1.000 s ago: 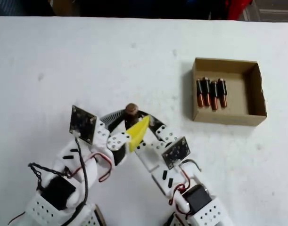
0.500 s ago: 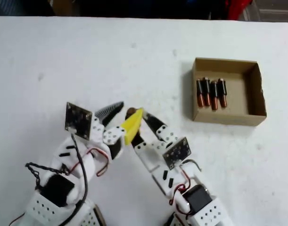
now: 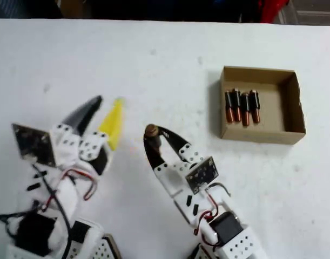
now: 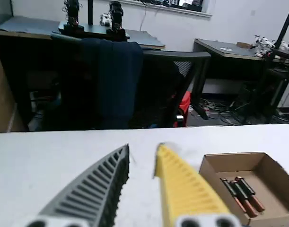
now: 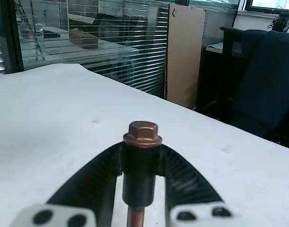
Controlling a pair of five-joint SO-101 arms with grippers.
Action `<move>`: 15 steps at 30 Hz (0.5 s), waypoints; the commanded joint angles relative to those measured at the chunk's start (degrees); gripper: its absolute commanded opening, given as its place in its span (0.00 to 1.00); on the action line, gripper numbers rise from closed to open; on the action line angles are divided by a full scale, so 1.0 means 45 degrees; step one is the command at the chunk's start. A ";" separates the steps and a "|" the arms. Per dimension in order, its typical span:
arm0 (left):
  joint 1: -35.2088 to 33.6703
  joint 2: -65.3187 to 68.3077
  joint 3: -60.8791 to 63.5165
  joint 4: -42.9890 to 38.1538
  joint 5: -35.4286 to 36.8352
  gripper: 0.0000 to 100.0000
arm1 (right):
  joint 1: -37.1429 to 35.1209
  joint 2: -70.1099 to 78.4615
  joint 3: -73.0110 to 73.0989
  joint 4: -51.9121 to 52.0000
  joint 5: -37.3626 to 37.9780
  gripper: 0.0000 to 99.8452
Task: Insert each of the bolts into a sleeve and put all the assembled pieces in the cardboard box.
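Over the table (image 3: 154,65), my right claw (image 3: 152,135) clamps a sleeved bolt (image 5: 140,165), well apart from the cardboard box (image 3: 259,137). Four assembled pieces (image 3: 242,107) lie inside it; this one, I judge, is the last to go in. My left claw (image 3: 109,101) is slightly open, empty.

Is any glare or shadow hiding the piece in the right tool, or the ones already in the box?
High view: even light on the table, no glare; the cardboard box walls throw only a faint shadow, and the four boxed pieces read plainly. Right wrist view: the assembled piece in the right tool is softly lit, no hot spot. Left wrist view: boxed pieces clearly lit.
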 commanded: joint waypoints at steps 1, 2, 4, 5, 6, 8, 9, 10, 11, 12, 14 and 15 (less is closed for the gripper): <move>-0.0674 -0.0068 -0.1778 0.1192 -0.1231 0.03 | 0.0049 -0.0147 0.0098 0.0010 -0.0039 0.02; -0.0889 -0.0068 -0.2032 0.1465 -0.1231 0.04 | 0.0049 -0.0147 0.0098 0.0010 -0.0039 0.02; -0.1416 -0.0068 -0.2540 0.1954 -0.1270 0.02 | 0.0205 -0.0147 0.0098 0.0010 -0.0039 0.02; -0.1709 -0.0068 -0.2774 0.2227 -0.1270 0.02 | 0.0322 -0.0147 0.0098 0.0010 -0.0039 0.02; -0.1983 -0.0068 -0.3048 0.2540 -0.1270 0.02 | 0.0440 -0.0147 0.0098 0.0010 -0.0039 0.02; -0.2413 -0.0068 -0.3399 0.3087 -0.1270 0.02 | 0.0576 -0.0147 0.0098 0.0010 -0.0039 0.02; -0.2530 -0.0068 -0.3516 0.3321 -0.1270 0.02 | 0.0576 -0.0147 0.0098 0.0010 -0.0039 0.02; -0.2589 -0.0068 -0.3556 0.3516 -0.1289 0.02 | 0.0576 -0.0147 0.0098 0.0010 -0.0039 0.02; -0.2608 -0.0068 -0.3634 0.3712 -0.1309 0.02 | 0.0576 -0.0147 0.0098 0.0010 -0.0039 0.02; -0.2667 -0.0088 -0.3653 0.3907 -0.1309 0.02 | 0.0576 -0.0147 0.0098 0.0010 -0.0039 0.02; -0.2784 -0.0400 -0.3595 0.4122 -0.1250 0.02 | 0.0576 -0.0147 0.0098 0.0010 -0.0039 0.02; -0.2784 -0.0733 -0.3497 0.4122 -0.1289 0.02 | 0.0576 -0.0147 0.0098 0.0010 -0.0039 0.02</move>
